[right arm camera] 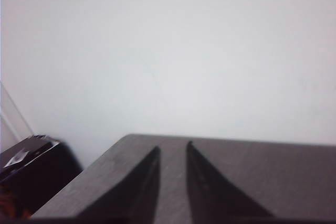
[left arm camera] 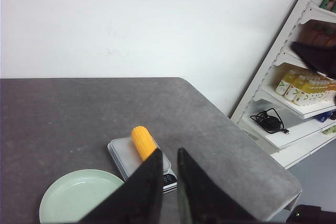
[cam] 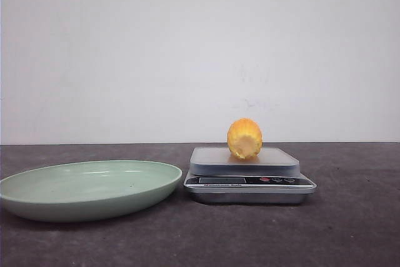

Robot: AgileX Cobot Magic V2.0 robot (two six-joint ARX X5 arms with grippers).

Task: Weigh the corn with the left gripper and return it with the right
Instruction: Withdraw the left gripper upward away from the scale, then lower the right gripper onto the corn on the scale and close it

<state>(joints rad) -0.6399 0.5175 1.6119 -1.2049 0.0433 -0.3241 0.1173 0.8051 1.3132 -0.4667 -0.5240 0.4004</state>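
The yellow-orange corn (cam: 244,138) lies on the platform of the silver kitchen scale (cam: 250,182), its paler cut end facing me. In the left wrist view the corn (left arm camera: 143,141) lies lengthwise on the scale (left arm camera: 122,153). My left gripper (left arm camera: 169,151) hangs high above the table on the near side of the scale, with its jaws nearly together and empty. My right gripper (right arm camera: 172,146) is over bare table with its jaws nearly together and empty. No corn shows in the right wrist view. Neither gripper shows in the front view.
A pale green plate (cam: 87,189) sits empty just left of the scale, also in the left wrist view (left arm camera: 79,198). A shelf with bottles (left arm camera: 299,87) and a black cable (left arm camera: 269,119) stands beyond the table's right edge. A dark object (right arm camera: 26,166) lies off the table.
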